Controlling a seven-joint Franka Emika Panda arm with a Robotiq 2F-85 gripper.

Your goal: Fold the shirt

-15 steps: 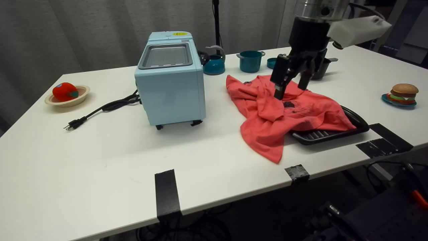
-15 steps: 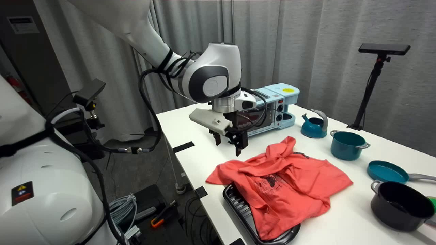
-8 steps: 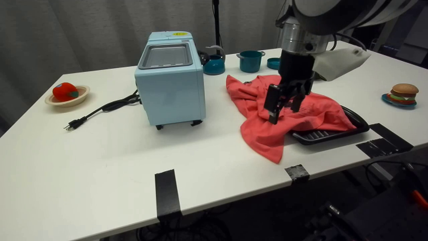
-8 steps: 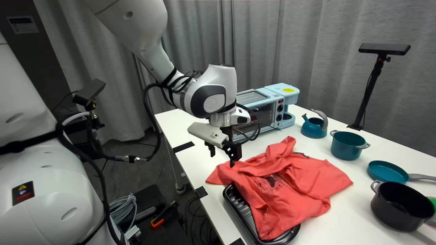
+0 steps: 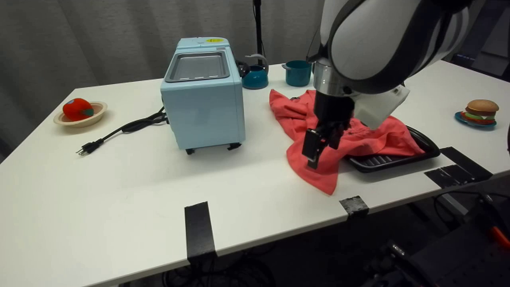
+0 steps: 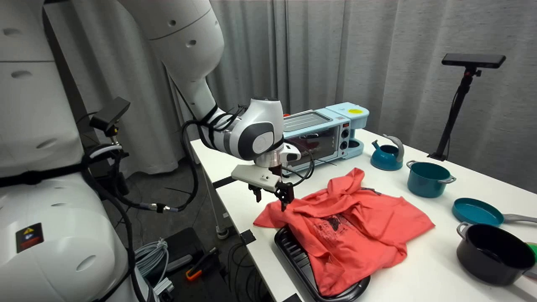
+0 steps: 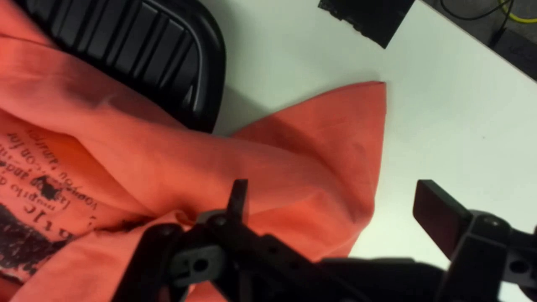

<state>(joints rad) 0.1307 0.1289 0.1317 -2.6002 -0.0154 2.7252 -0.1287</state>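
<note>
Shirt [image 6: 356, 235], coral red with dark print, lies crumpled on the white table [image 5: 119, 199]; in an exterior view it is to the right of the light-blue toaster oven [image 5: 203, 115]. Its right part is draped over a black ribbed tray [image 5: 392, 163], whose near and right rims show past the cloth. One corner of the shirt lies on the tabletop left of the tray, reaching toward the table's near edge.

The gripper [image 5: 324, 154] hangs over that corner. Its jaws are released and stand wide apart, as the wrist view shows: one finger [image 7: 238, 197] is over red cloth, the other finger [image 7: 440, 218] over white tabletop, past the shirt's border. From these angles I cannot quite tell whether a fingertip touches the fabric.

On the left stands a pale bowl [image 5: 77, 124] with a round red item [image 5: 77, 109] in it, and a black cord [image 5: 137, 125] lies between bowl and toaster oven. Well apart on the right, a burger [image 5: 482, 107] sits on a teal plate [image 5: 474, 122].

To the right of the shirt in an exterior view, from far to near, are a teal kettle [image 6: 386, 158], a teal pot [image 6: 426, 191], a teal pan [image 6: 476, 213] and a dark pot [image 6: 482, 264].
</note>
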